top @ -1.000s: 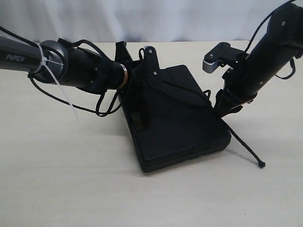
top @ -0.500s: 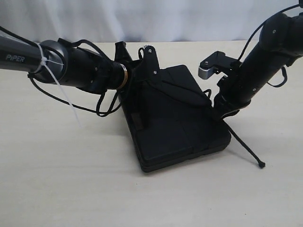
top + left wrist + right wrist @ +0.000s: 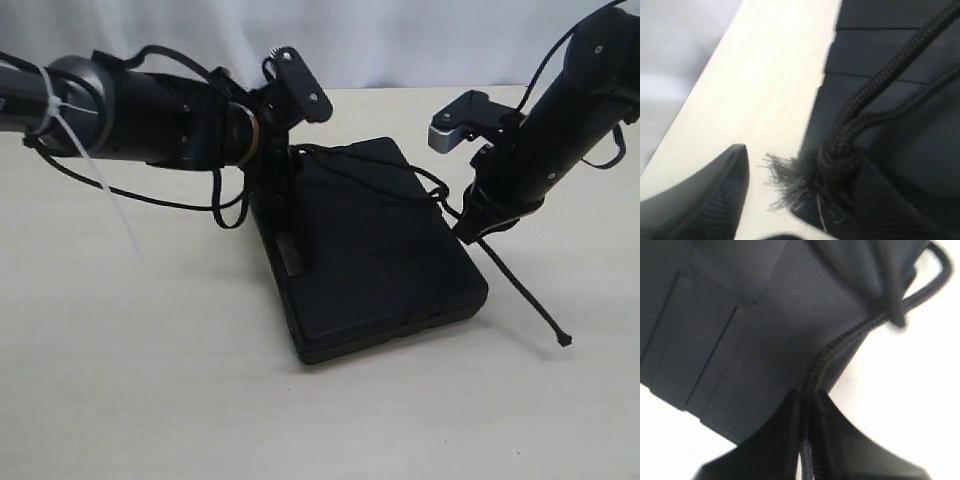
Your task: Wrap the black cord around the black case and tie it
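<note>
The black case point(image 3: 375, 265) lies flat on the table. The black cord point(image 3: 370, 168) runs loosely over its far top face, past its right edge, and down to a knobbed tip point(image 3: 565, 342) on the table. My right gripper point(image 3: 473, 228) hangs at the case's right edge, shut on the cord point(image 3: 832, 347) between its fingers point(image 3: 785, 430). My left gripper point(image 3: 287, 238) points down at the case's left edge. It stands open, with the cord's frayed tuft point(image 3: 790, 180) between its fingers point(image 3: 715, 200), close against one of them. The case point(image 3: 900, 125) fills the right part of the wrist view behind.
The pale table point(image 3: 150, 380) extends in front and to the left. A white curtain point(image 3: 400, 40) hangs at the back. Thin robot wires point(image 3: 180, 200) loop under the left arm.
My left wrist has lifted and turned, and the cord that ran taut across the case now lies slack. The right gripper closed, and the knobbed tip slid a little to the right.
</note>
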Available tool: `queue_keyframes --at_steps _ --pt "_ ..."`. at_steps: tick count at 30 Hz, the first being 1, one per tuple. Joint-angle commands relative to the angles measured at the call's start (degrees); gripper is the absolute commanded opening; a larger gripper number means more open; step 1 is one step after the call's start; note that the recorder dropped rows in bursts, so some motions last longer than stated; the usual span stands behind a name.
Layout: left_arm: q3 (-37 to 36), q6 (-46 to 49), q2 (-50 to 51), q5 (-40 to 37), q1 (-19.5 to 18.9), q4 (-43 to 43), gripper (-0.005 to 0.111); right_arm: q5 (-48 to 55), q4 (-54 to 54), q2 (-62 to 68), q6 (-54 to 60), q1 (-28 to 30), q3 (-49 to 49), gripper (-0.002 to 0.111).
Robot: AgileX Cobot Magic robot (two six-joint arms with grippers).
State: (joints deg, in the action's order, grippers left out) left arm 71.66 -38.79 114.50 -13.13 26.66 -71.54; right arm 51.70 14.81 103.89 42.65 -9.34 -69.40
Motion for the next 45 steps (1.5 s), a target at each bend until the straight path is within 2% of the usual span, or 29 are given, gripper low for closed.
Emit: queue_keyframes --at_steps 1,4,9,16,18,21,22,25,28,31,36,39,43,45 --pt "0.13 -0.46 -3.23 -12.35 -0.01 10.19 0.058 0.36 -0.34 -4.44 -1.38 -0.11 0.17 0.004" --pt "0.13 1.88 -3.33 -17.39 -0.12 18.94 0.058 0.23 -0.49 -6.04 -2.42 -0.11 0.17 0.004" --pt "-0.07 14.93 -3.33 -15.55 -0.12 35.3 0.058 0.75 -0.57 -6.18 -4.43 -0.11 0.17 0.004" --pt "-0.07 27.58 -5.49 -13.04 -0.01 49.31 0.058 1.32 -0.72 -7.57 -4.59 -0.11 0.17 0.004" --pt "-0.07 36.01 -6.5 -12.51 -0.01 56.97 0.058 0.95 -0.72 -8.07 -4.98 -0.11 0.17 0.004" --pt "-0.07 53.08 -7.49 -13.68 -0.01 73.96 0.058 0.69 -0.86 -8.43 -5.3 0.0 0.17 0.004" --pt "-0.07 55.53 -7.75 -14.57 -0.01 76.85 0.058 0.69 -1.3 -8.43 -6.0 0.0 0.17 0.004" --pt "-0.07 53.76 -8.65 -19.26 -1.06 78.33 0.058 0.6 -3.76 -8.43 -8.75 0.0 0.17 0.004" --pt "-0.75 48.53 -8.52 -21.0 -4.59 79.07 0.058 0.2 -3.77 -8.43 -8.81 0.0 0.17 0.004" --pt "-3.56 49.72 -7.51 -20.63 -6.9 86.52 0.058 -0.72 -3.77 -8.43 -8.81 0.0 0.17 0.004" --pt "-3.54 49.93 -2.8 -19.26 -6.64 93.44 0.058 -0.86 -3.77 -8.43 -8.81 0.0 0.17 0.004" --pt "-3.54 49.93 -0.67 -19.37 -6.64 94.57 0.058 -0.86 -3.77 -8.43 -8.81 0.0 0.17 0.004" --pt "-3.54 49.93 1.0 -15.03 -6.64 96.34 0.057 -0.64 -3.77 -8.43 -9.5 0.0 0.17 0.004" --pt "-3.54 49.93 1.93 -14.15 -6.64 96.43 0.051 -0.22 -3.77 -8.43 -10.27 0.0 0.17 0.004"
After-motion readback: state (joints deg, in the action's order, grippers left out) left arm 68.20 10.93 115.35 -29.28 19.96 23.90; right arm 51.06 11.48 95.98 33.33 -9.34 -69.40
